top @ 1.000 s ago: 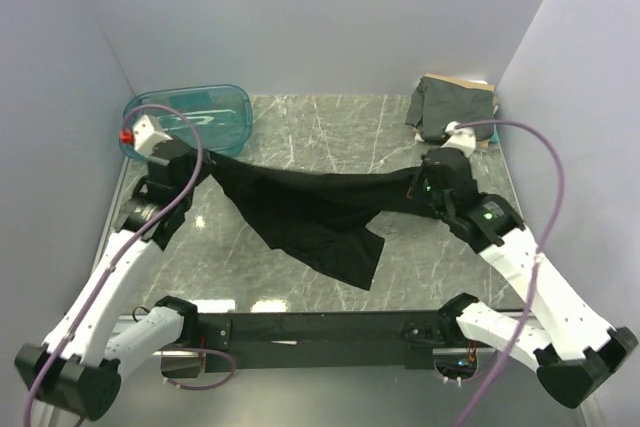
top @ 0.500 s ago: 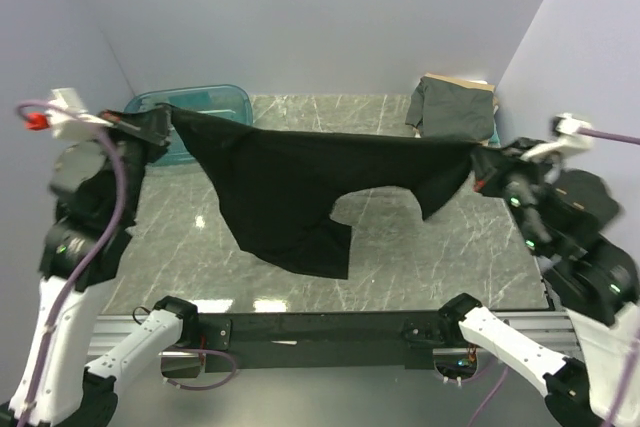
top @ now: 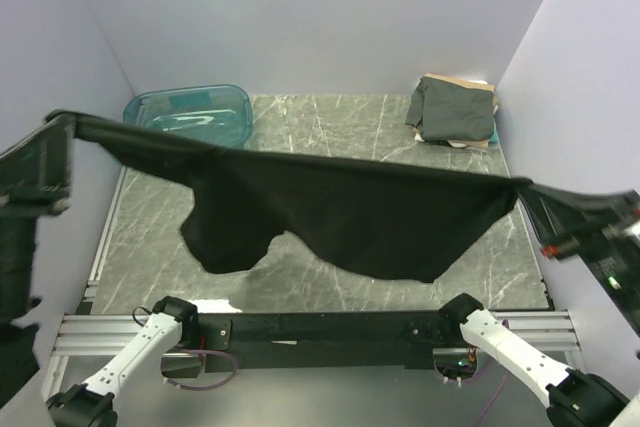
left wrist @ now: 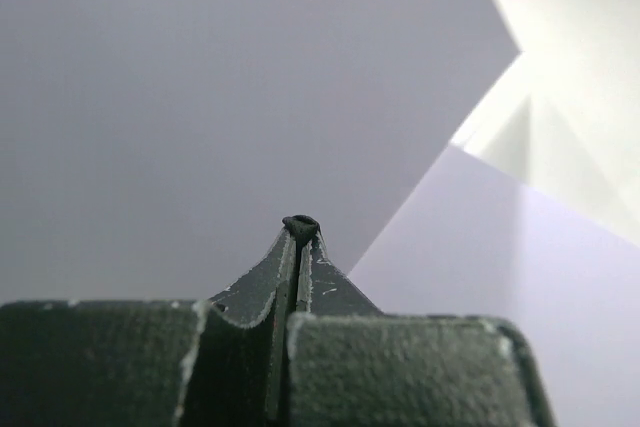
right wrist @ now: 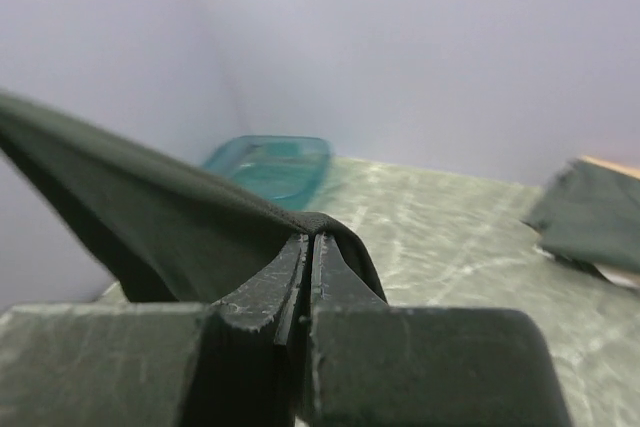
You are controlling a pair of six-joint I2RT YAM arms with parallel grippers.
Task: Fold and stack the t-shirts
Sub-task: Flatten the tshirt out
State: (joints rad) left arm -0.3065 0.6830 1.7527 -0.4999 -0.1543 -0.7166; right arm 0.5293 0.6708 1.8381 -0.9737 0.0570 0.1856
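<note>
- a black t-shirt (top: 340,212) hangs stretched in the air above the table, pulled into a long band between the two arms, with its body sagging in two lobes below the taut top edge.
- the left gripper (top: 66,123) is raised high at the left wall, its jaws pressed together on one end of the shirt. in the left wrist view only a small nub of black cloth shows at the fingertips.
- the right gripper (top: 528,189) is raised at the right wall, jaws pinched tight on the other end. in the right wrist view the cloth runs away from the tips towards the left.
- compared with a second ago, both arms have lifted and swung outward. then the shirt drooped low, just over the table with the grippers close above it. now it is higher and spread much wider, and the arms reach to the edges of the overhead view.
- a dark grey-green t-shirt (top: 455,109) lies folded at the table's far right corner on top of a tan shirt (top: 462,80), with a sliver of white cloth (top: 462,143) showing under the near edge. this pile looks the same as before.
- a translucent teal bin (top: 240,119) sits in the far left corner.
- the table (top: 330,132) has a grey-green marbled surface with pale veins.
- pale lavender walls (top: 300,17) enclose it on three sides.
- a black and silver rail (top: 330,329) runs along the near edge, carrying the arm bases.
</note>
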